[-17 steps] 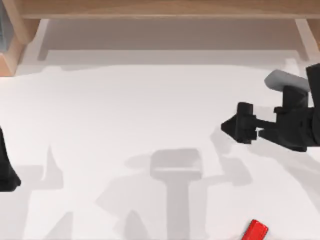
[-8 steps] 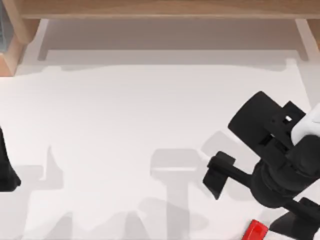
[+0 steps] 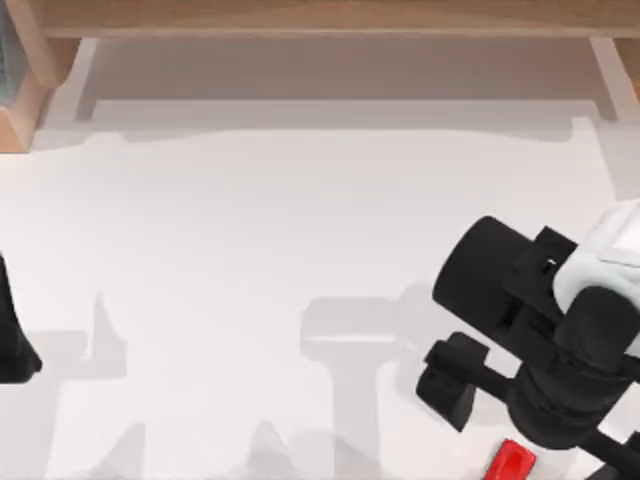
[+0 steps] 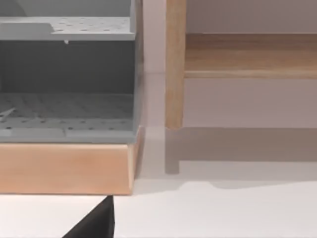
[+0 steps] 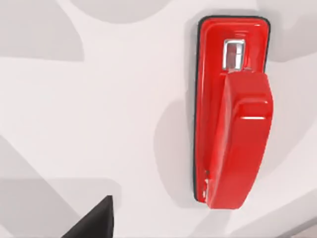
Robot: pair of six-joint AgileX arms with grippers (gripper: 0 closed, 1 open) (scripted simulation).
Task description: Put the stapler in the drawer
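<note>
Stapler (image 5: 232, 114) flat on table (image 3: 250, 230), outside drawer (image 4: 67, 79); jaws' state unclear

The glossy red plastic stapler (image 5: 232, 114) carries a small shiny metal plate (image 5: 234, 53) near one end of its base. It lies on the smooth matt white bench (image 3: 250, 230). Behind the bench, the light matt wooden frame (image 4: 174, 64) adjoins a dull grey perforated tray (image 4: 67, 106).

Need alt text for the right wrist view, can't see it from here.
A glossy red stapler lies flat on the white table, seen from straight above, with a small metal plate near one end. Soft grey shadows cross the table around it, and nothing touches the stapler.
</note>
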